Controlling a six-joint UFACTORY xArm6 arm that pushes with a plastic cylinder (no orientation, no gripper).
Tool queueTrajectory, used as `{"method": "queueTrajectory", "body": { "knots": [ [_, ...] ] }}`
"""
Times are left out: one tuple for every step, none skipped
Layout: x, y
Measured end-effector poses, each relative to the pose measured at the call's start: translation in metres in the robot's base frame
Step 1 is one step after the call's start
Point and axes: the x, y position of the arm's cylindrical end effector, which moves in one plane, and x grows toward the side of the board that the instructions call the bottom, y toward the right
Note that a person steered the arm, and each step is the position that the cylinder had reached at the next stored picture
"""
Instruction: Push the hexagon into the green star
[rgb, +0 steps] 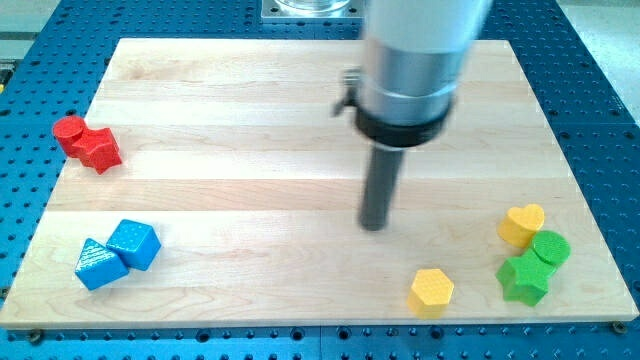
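Note:
A yellow hexagon (431, 291) lies near the board's bottom edge, right of centre. The green star (523, 277) lies to its right, with a gap between them. A green cylinder (550, 248) touches the star's upper right. My tip (375, 226) is the lower end of the dark rod, above and to the left of the hexagon and apart from it.
A yellow heart (522, 224) sits above the green blocks. A red cylinder (69, 132) and a red star-like block (100, 150) touch at the upper left. A blue cube (134, 243) and a blue triangular block (99, 265) touch at the lower left. The wooden board (250, 110) lies on a blue perforated table.

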Motion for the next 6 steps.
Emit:
{"method": "queueTrajectory", "body": {
  "knots": [
    [0.061, -0.036],
    [0.096, -0.029],
    [0.098, -0.028],
    [0.098, 0.013],
    [0.097, 0.057],
    [0.096, 0.116]
  ]
}}
